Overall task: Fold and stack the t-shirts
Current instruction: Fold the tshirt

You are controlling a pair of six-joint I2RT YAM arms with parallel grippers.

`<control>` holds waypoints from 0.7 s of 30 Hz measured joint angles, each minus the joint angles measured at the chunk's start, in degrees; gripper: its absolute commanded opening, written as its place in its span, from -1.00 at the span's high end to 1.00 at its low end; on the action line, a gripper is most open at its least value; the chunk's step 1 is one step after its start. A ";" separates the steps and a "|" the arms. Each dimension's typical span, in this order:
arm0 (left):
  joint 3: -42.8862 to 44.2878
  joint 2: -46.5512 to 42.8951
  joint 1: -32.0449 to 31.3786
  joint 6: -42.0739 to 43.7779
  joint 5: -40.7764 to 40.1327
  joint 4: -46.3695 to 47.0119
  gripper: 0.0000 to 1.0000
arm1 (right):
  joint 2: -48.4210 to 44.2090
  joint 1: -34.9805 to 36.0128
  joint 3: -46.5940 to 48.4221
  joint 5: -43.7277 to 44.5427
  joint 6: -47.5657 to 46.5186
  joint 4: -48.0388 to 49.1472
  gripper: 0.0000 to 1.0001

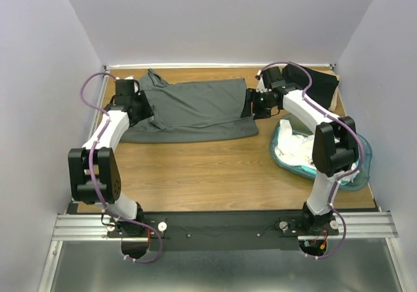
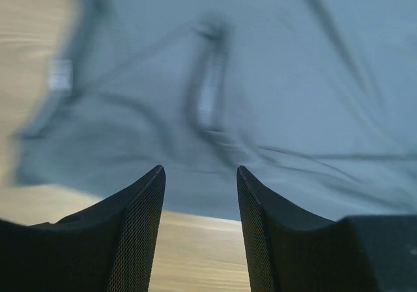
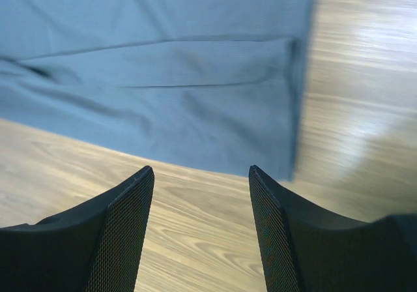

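Lying spread across the far middle of the wooden table (image 1: 208, 168), the plain dark grey fabric t-shirt (image 1: 195, 109) sits between both pincers. The left gripper (image 2: 201, 169) is at its collar end and the right gripper (image 3: 201, 169) at its hem corner. Both pairs of jaws stand apart and empty, with the cloth just ahead of the fingertips. Each arm reaches forward, elbow raised and bent.

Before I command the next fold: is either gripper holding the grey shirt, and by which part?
Nothing is held. Left gripper and right gripper are both open and empty, at either end of the dark grey t-shirt.
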 measured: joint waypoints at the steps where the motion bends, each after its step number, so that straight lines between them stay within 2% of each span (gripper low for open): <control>1: -0.04 0.63 -0.63 -0.33 0.94 0.68 -0.10 | 0.42 0.26 0.22 -0.61 0.00 0.35 -0.34; 8: -0.70 9.75 -2.47 -2.56 6.29 3.50 -0.10 | 3.85 1.07 0.44 -2.69 0.02 0.81 -0.34; 21: 0.87 15.06 -7.15 -4.07 6.01 5.64 -0.10 | 3.89 1.05 0.31 -3.61 0.07 1.11 -0.35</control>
